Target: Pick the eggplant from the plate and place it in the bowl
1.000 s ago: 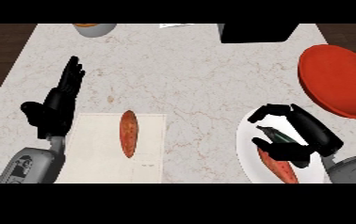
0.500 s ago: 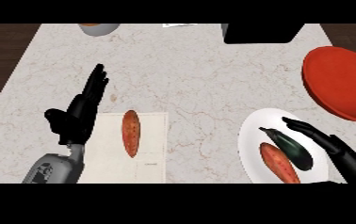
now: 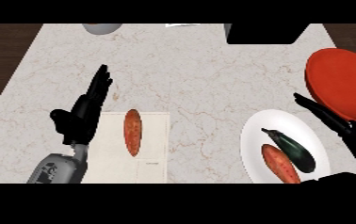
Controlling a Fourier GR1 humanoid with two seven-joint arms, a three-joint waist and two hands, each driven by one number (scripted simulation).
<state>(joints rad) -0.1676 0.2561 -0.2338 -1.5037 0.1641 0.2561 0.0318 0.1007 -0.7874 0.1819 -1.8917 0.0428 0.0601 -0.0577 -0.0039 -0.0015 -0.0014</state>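
A dark eggplant lies on the white plate at the lower right, beside an orange sweet potato. The red bowl stands at the right edge, just beyond the plate. My right hand shows at the right edge with straight fingers reaching over the plate's far rim, between the plate and the bowl, apart from the eggplant. At the left, my left hand rests open, fingers up.
A second sweet potato lies on a pale cutting board next to my left hand. A black box stands at the back right, a grey bowl at the back left.
My right hand has opened and drawn away from the eggplant to the plate's right rim; the eggplant now shows fully. The left hand has moved to the right and the view has shifted.
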